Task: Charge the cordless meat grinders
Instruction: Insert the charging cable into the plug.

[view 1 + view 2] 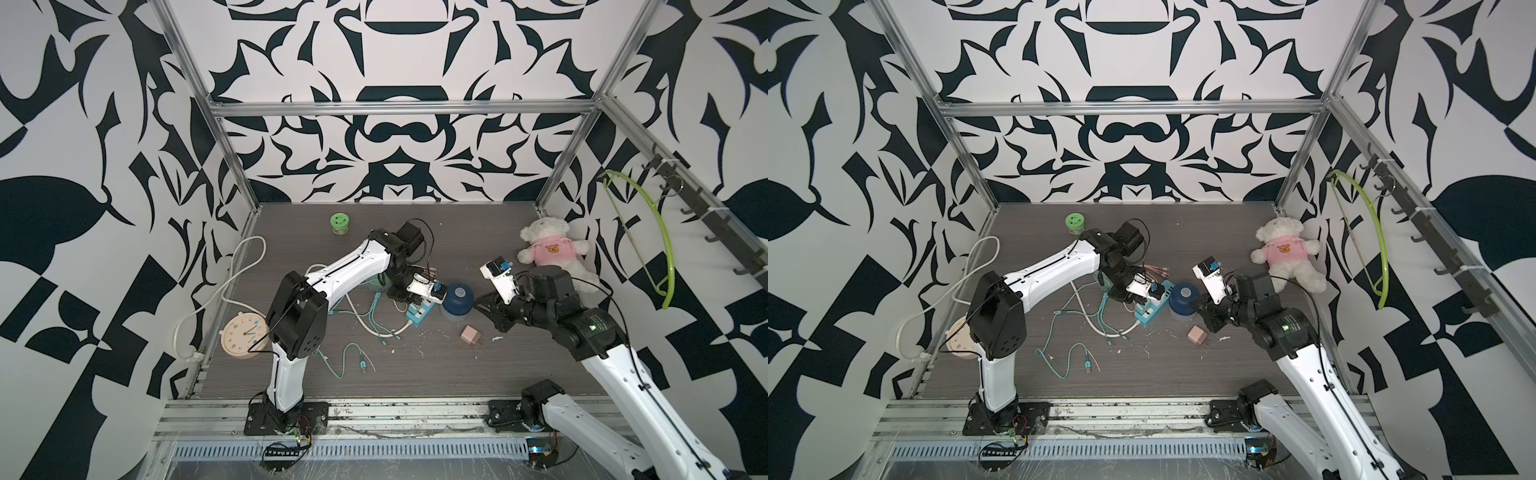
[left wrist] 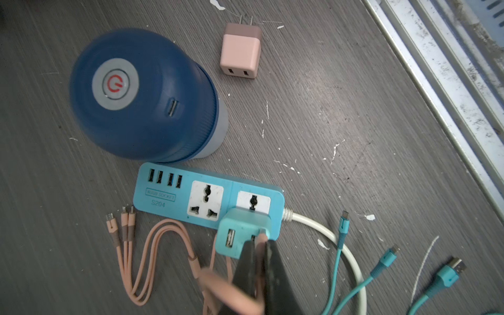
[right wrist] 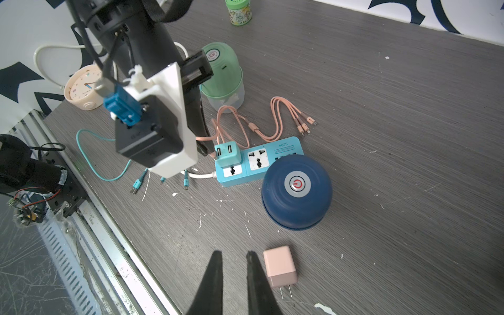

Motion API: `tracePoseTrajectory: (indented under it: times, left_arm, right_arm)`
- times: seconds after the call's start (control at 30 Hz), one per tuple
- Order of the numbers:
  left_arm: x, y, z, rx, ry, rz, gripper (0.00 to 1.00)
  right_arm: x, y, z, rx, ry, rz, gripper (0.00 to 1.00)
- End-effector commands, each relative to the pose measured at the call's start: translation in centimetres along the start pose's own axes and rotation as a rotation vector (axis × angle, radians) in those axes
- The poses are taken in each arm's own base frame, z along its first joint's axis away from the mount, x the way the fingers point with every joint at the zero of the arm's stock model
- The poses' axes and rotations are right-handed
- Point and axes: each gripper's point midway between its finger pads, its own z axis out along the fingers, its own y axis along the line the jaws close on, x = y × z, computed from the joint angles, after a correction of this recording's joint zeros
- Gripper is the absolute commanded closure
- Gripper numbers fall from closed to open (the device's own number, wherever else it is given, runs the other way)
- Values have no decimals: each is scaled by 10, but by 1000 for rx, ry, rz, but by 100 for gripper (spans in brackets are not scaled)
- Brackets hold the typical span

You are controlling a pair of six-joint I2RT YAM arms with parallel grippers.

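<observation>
The dark blue grinder (image 1: 457, 297) (image 2: 141, 98) stands upright beside the blue power strip (image 2: 174, 193), its silver button up and its charging port facing the strip. Behind the left arm stands the mint green grinder (image 3: 222, 73), mostly hidden in both top views. My left gripper (image 2: 260, 240) is shut on the USB plug of the pink multi-head cable (image 2: 152, 245). The plug's tip sits at a port of the teal adapter (image 2: 237, 234), which is plugged into the strip. My right gripper (image 3: 234, 255) hovers slightly open and empty, right of the blue grinder and beside the pink adapter (image 3: 279, 263).
Teal cables (image 1: 357, 357) and the strip's white cord (image 2: 327, 234) lie tangled to the left of the strip. A green jar (image 1: 340, 224) stands at the back, a clock (image 1: 243, 334) at the left edge, a teddy bear (image 1: 548, 249) at the back right. A metal rail (image 1: 374, 411) runs along the front.
</observation>
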Motion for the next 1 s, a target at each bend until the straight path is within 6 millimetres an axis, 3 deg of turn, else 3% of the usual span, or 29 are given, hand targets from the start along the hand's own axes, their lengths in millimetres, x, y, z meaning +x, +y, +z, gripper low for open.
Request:
tracePoseTrajectory:
  times: [0.0, 0.53, 0.97]
  left_arm:
    - [6, 1, 9, 15, 5, 7, 100]
    - [20, -14, 19, 66, 46, -11, 100]
    - [30, -14, 14, 53, 97, -16, 100]
  right_arm:
    - [-5, 3, -2, -12, -23, -6, 85]
    - [-5, 3, -3, -11, -27, -8, 86]
    - [-4, 4, -3, -12, -26, -7, 86]
